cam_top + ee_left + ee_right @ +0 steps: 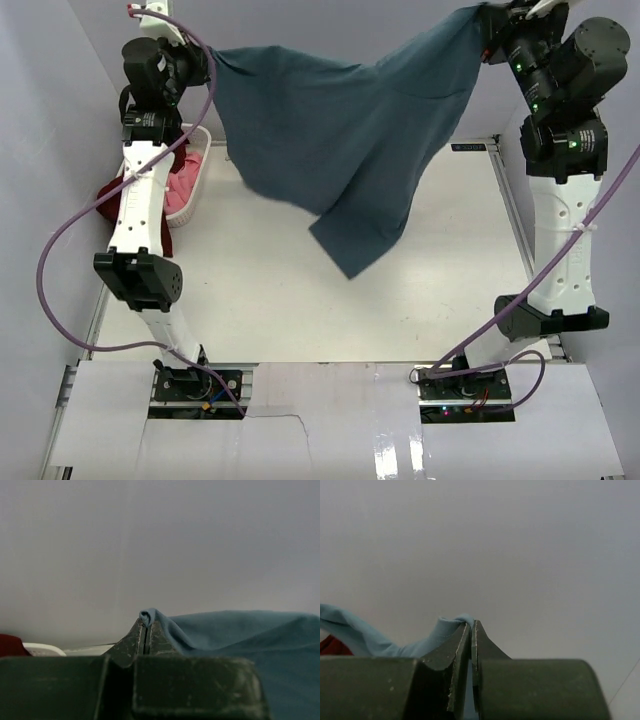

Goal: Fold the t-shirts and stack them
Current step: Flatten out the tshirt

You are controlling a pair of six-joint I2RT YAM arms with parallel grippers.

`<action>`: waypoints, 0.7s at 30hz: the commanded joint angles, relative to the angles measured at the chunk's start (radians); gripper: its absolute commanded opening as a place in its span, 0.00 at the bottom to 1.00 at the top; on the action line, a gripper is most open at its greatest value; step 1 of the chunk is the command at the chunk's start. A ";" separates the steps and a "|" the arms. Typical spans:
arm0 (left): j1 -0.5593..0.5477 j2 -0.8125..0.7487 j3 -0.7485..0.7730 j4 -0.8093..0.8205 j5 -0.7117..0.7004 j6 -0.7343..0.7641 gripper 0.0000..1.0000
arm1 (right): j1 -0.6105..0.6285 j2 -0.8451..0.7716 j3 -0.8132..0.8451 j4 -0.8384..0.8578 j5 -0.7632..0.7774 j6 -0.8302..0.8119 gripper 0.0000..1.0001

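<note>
A teal-blue t-shirt (340, 140) hangs stretched in the air between both arms, high over the far half of the table, its lowest corner dangling toward the middle. My left gripper (208, 58) is shut on its left edge; a small fold of teal cloth (148, 616) pokes out between the closed tips (147, 626). My right gripper (487, 28) is shut on the right edge, teal cloth (451, 626) bunched at the tips (471, 625). A dark maroon t-shirt (112, 192) and a pink t-shirt (182, 180) lie in the basket at the left.
A white plastic laundry basket (197, 190) stands at the table's far left, partly behind the left arm. The white tabletop (300, 300) lies below the hanging shirt. Grey walls enclose the left, far and right sides.
</note>
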 commanded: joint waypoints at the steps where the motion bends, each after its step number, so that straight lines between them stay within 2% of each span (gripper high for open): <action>1: 0.018 -0.139 -0.072 0.004 0.120 -0.072 0.00 | -0.014 -0.161 -0.131 0.194 -0.099 -0.007 0.08; 2: 0.018 -0.249 -0.166 0.111 0.114 -0.076 0.00 | -0.014 -0.200 -0.279 0.256 -0.110 -0.014 0.08; 4: 0.018 -0.337 -0.362 0.187 0.093 -0.083 0.00 | -0.014 -0.284 -0.380 0.278 -0.129 -0.017 0.08; 7: 0.021 -0.411 -0.464 0.135 0.088 -0.099 0.00 | -0.014 -0.341 -0.518 0.228 -0.153 0.015 0.08; 8: 0.020 -0.442 -0.615 0.150 0.090 -0.109 0.00 | -0.014 -0.360 -0.565 0.219 -0.164 0.025 0.08; 9: 0.020 -0.519 -0.703 0.173 0.090 -0.115 0.00 | -0.014 -0.404 -0.689 0.211 -0.178 0.060 0.08; 11: 0.020 -0.583 -0.904 0.174 0.067 -0.139 0.00 | -0.016 -0.452 -0.818 0.191 -0.185 0.103 0.08; 12: 0.020 -0.607 -0.957 0.158 0.060 -0.144 0.00 | -0.014 -0.475 -0.939 0.179 -0.198 0.128 0.08; 15: 0.020 -0.654 -1.086 0.025 0.028 -0.167 0.00 | -0.014 -0.550 -1.146 0.081 -0.241 0.243 0.08; 19: 0.020 -0.686 -1.219 -0.101 0.027 -0.211 0.00 | -0.014 -0.579 -1.323 -0.103 -0.262 0.280 0.08; 21: 0.020 -0.709 -1.257 -0.142 0.013 -0.231 0.00 | -0.013 -0.593 -1.360 -0.208 -0.283 0.272 0.08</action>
